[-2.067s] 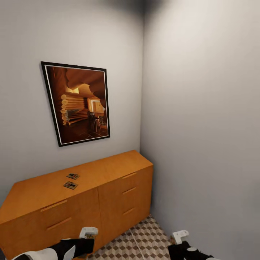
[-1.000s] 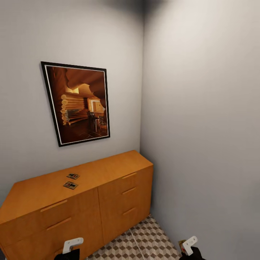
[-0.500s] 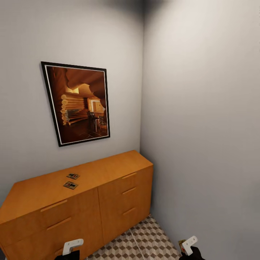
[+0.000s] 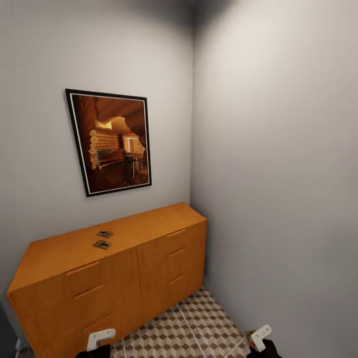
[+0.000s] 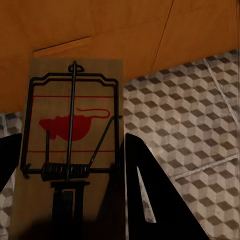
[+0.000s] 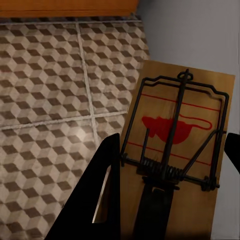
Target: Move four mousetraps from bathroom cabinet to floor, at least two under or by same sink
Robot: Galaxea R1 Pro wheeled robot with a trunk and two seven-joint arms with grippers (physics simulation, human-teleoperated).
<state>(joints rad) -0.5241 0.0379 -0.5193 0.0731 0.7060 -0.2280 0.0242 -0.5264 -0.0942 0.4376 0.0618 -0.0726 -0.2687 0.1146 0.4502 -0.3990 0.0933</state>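
Four mousetraps: two (image 4: 105, 233) (image 4: 102, 244) on cabinet (image 4: 149, 226), one (image 5: 72, 135) per end effector (image 6: 177, 135).

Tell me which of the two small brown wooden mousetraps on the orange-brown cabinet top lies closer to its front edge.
The mousetrap nearer the drawer fronts of the orange-brown wooden cabinet; the other mousetrap sits just behind it, toward the wall.

There are no words or numbers to read. Each held mousetrap (image 5: 70, 150) (image 6: 177, 150) has a red mouse picture with red lines on its wooden board.
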